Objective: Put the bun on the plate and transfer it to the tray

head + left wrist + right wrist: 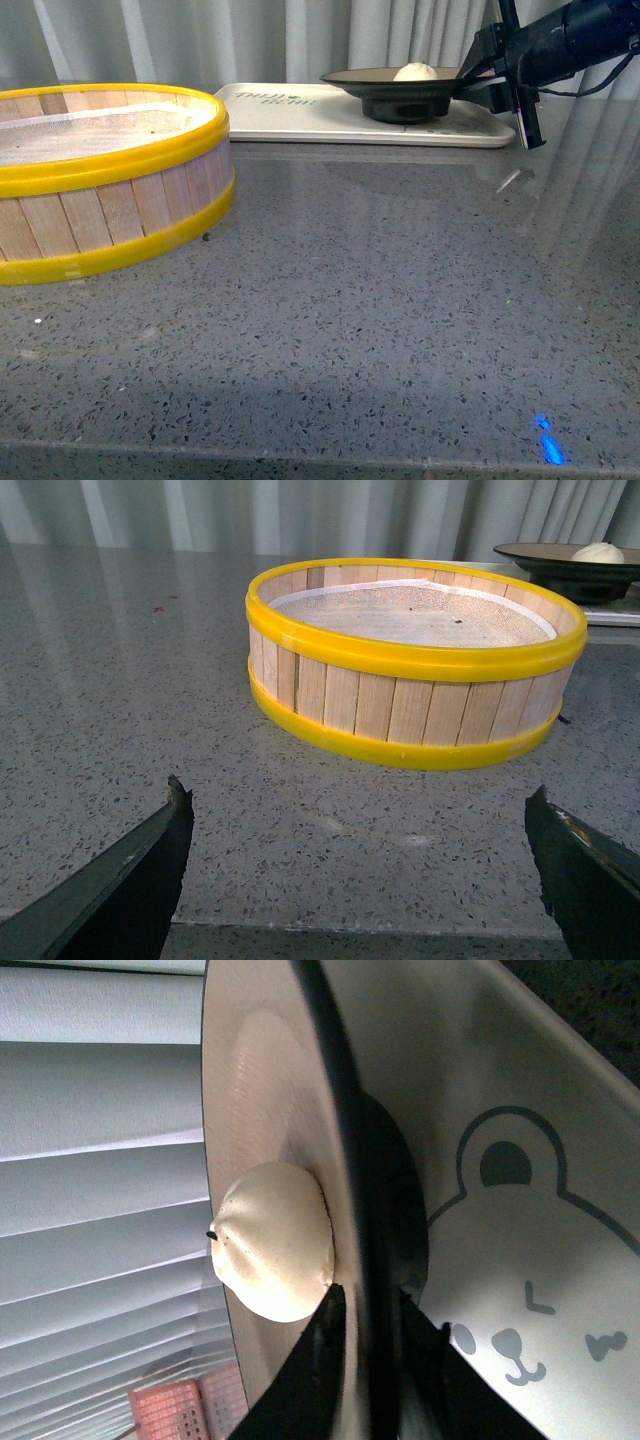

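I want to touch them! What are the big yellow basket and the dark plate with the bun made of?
The basket looks like pale wooden slats, grain showing, held by glossy yellow hoops, probably plastic. The plate looks glazed ceramic: matte tan inside, shiny black rim, though hard plastic is possible. The bun looks like soft, smooth dough.

The right arm (570, 45) is seen as a dark blue-black tube, trailed by a thin black cable (600, 85). Both grippers are fitted with flat, matte black, tapered fingers (120, 880).

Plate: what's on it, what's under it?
On the plate: the bun. Under it: the tray, bear drawing partly covered by the plate's foot. Right gripper pinches the rim.
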Robot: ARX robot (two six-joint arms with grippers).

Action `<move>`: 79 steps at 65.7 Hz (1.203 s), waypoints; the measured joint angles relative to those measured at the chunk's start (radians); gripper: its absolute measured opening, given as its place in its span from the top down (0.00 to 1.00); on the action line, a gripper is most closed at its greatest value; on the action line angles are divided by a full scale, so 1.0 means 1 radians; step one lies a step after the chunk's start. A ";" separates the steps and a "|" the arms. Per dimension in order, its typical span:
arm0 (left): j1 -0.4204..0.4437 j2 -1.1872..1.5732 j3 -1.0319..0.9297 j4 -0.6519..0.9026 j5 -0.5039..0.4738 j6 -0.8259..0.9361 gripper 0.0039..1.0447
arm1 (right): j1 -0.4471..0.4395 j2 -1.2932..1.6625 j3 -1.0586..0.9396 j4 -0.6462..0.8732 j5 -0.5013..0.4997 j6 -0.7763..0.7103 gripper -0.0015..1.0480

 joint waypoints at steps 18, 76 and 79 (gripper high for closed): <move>0.000 0.000 0.000 0.000 0.000 0.000 0.06 | 0.001 -0.002 -0.024 0.024 0.008 0.000 0.78; 0.000 0.000 0.000 0.000 0.000 0.000 0.06 | -0.058 -0.760 -0.936 0.362 0.120 0.011 0.08; 0.000 0.000 0.000 0.000 0.000 0.000 0.06 | -0.093 -0.874 -1.048 0.366 0.142 -0.016 0.08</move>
